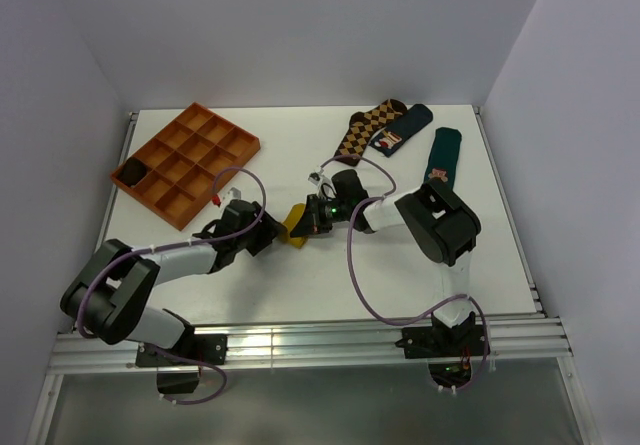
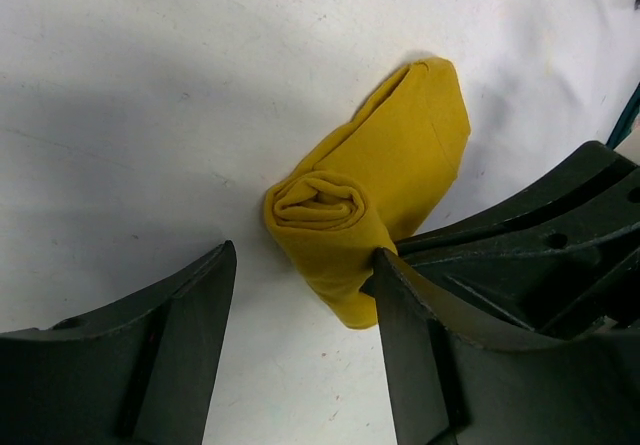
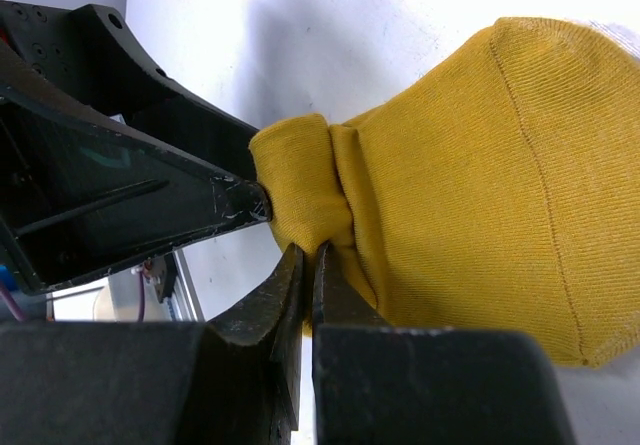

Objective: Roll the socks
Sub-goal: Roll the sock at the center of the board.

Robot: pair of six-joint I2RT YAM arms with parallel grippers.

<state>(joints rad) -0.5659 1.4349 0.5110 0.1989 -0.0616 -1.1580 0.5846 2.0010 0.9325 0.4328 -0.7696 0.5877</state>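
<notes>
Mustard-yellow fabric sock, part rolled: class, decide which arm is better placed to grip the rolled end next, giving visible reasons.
Left, probably. The left gripper is open, fingers either side of the rolled end of the mustard-yellow fabric sock; the right gripper is shut, pinching fabric beside the roll.

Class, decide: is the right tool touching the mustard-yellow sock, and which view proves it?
Touching. The right wrist view shows the right tool shut, its tips pressed into the mustard-yellow sock at the crease beside the rolled end.
</notes>
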